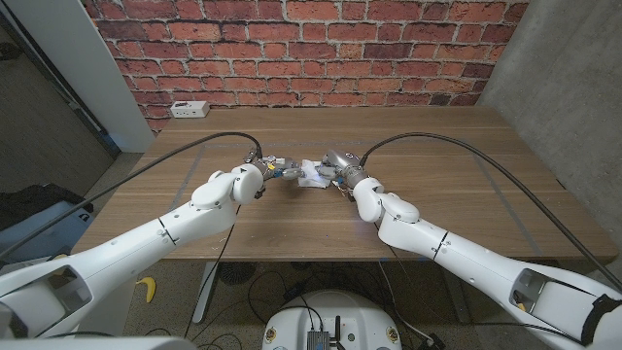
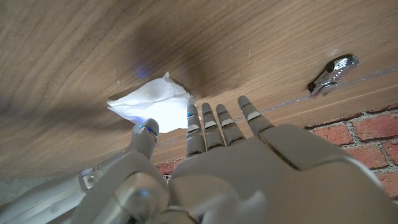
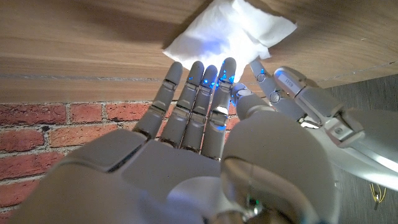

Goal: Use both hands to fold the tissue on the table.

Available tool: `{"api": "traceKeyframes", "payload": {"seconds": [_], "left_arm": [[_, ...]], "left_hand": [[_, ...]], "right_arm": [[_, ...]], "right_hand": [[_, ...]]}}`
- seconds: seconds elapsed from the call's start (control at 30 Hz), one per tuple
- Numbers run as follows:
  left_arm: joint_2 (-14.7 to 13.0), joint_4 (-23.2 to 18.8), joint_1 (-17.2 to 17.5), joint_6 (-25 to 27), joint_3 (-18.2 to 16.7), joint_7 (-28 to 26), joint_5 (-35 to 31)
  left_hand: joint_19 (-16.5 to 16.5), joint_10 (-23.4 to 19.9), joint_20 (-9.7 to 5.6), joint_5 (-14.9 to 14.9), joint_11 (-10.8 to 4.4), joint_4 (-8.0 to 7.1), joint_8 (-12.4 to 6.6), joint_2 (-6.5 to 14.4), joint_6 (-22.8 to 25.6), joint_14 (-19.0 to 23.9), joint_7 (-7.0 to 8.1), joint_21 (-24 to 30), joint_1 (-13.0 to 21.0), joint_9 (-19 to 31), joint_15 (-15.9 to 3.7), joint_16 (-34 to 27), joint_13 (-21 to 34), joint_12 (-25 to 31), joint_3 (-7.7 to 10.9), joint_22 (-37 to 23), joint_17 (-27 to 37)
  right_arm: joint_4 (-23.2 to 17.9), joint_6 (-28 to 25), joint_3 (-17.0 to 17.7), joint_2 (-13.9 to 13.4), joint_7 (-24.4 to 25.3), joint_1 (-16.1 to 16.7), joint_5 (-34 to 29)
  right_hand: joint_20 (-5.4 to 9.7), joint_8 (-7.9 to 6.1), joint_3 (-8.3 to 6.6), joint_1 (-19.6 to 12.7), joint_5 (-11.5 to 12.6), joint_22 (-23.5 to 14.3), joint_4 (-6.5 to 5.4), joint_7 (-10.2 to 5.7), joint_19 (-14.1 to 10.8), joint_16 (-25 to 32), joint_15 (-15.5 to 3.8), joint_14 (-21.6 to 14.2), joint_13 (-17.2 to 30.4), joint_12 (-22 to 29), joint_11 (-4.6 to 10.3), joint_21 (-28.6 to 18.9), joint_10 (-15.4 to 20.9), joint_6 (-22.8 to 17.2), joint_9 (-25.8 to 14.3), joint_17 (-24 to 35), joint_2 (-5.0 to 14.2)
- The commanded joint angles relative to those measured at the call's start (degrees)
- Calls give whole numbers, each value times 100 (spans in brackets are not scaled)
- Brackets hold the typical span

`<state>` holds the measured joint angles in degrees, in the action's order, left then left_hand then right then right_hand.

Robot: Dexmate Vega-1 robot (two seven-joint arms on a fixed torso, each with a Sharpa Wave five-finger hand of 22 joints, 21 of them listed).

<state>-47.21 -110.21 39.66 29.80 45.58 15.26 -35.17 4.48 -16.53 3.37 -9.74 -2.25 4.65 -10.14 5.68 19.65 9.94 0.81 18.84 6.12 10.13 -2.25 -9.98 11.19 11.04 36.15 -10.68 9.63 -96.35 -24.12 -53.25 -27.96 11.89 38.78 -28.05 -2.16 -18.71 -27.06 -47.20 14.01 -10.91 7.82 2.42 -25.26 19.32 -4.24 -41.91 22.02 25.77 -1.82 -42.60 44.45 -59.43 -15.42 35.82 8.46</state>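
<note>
The white tissue [image 1: 313, 175] is lying crumpled near the middle of the wooden table [image 1: 457, 185], between the two hands and well away from every table edge. It is being touched from one side by the left hand [image 1: 273, 168], whose fingers [image 2: 214, 121] are extended and spread beside it with the thumb at its edge; whether it is actually being pinched cannot be told. From the other side it is being met by the right hand [image 1: 337, 171], whose straight fingers [image 3: 202, 84] are reaching its border. Wide bare wood is lying on both sides. A small white box is sitting at the far left edge by the brick wall [image 1: 311, 49]. No writing is readable.
</note>
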Motion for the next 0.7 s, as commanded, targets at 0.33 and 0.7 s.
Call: {"api": "traceKeyframes", "payload": {"seconds": [0.33, 0.7], "left_arm": [[18, -143, 805, -415, -497, -2030, -163], [270, 112, 1608, -1655, -1420, -3712, 1078]], "left_hand": [[211, -233, 176, -29, 144, -220, -103, 341, 178, 292, -38, 18, -30, 28, 57, -116, 0, 148, 188, -32, 30], [530, -425, 324, -51, 198, -250, -78, 348, 214, 675, 31, 117, 67, 30, 89, -172, 8, 195, 344, -42, 31]], "right_arm": [[-80, 611, 618, 28, 1043, 462, 350], [-18, 1540, 1279, 101, 1285, 812, 1473]], "right_hand": [[-20, 295, -40, 143, -31, 9, 22, -109, 142, -161, -190, 289, -126, -397, 56, -55, -637, 531, 106, -82, -15], [19, 587, -83, 212, -45, 31, 65, -234, 343, -396, -150, 676, -227, -724, 1, 0, -1101, 1079, 181, -249, -73]]}}
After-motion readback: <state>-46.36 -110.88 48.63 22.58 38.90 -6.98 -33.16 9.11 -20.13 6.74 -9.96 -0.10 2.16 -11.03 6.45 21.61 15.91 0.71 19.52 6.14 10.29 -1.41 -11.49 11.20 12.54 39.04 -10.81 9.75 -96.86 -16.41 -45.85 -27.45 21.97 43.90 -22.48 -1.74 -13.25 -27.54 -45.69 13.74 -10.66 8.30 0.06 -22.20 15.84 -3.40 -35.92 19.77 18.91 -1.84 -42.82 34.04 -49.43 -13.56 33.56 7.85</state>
